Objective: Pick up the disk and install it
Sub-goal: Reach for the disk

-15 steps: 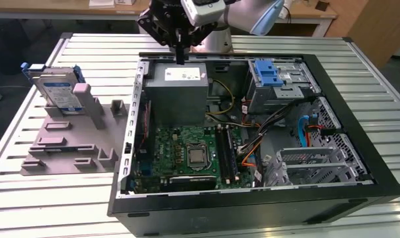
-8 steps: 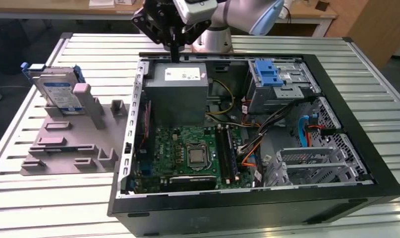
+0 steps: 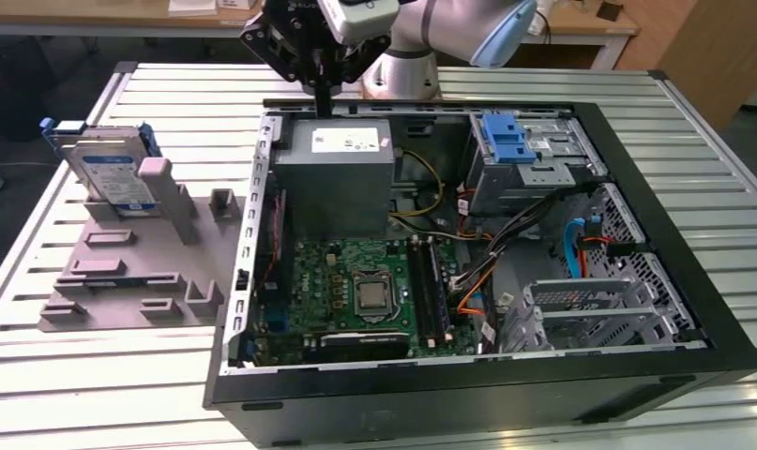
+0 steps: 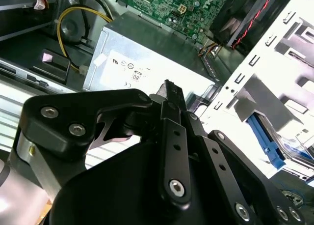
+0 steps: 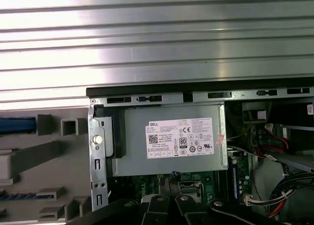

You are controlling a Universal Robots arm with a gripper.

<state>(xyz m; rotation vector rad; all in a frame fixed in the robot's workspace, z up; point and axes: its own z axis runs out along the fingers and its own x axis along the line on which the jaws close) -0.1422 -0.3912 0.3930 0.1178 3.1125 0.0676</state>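
Aluminium slats, ribbed and silver, form the table [image 3: 103, 375] that carries the whole workstation. Wooden desks [image 3: 103, 14] stand beyond it, and a dark floor lies to either side.

1. Landmark. An open black computer case [image 3: 478, 403] lies on its side on the table, interior facing up. Inside it are a grey power supply [image 3: 334, 178], a green motherboard [image 3: 366, 291] and a metal drive cage with a blue latch [image 3: 516, 141].
2. Task item. The disk [image 3: 113, 173] stands upright in a grey moulded holder [image 3: 128, 281], outside the case, off its wall on the exterior view's left. It is well apart from the gripper.
3. End effector. The gripper [image 3: 322, 94] hangs over the far rim of the case, above the power supply. Its fingers are clenched together on nothing; the second wrist view shows the closed tips [image 4: 170, 90] [image 5: 172, 175] against the power supply's labelled face.
4. Obstructions. The holder's posts cover the lower part of the disk. The arm [image 3: 466, 23] is cut off at the picture edge. In the second wrist view the black gripper linkage blocks much of the case floor. Tangled cables hide the base of the drive cage.
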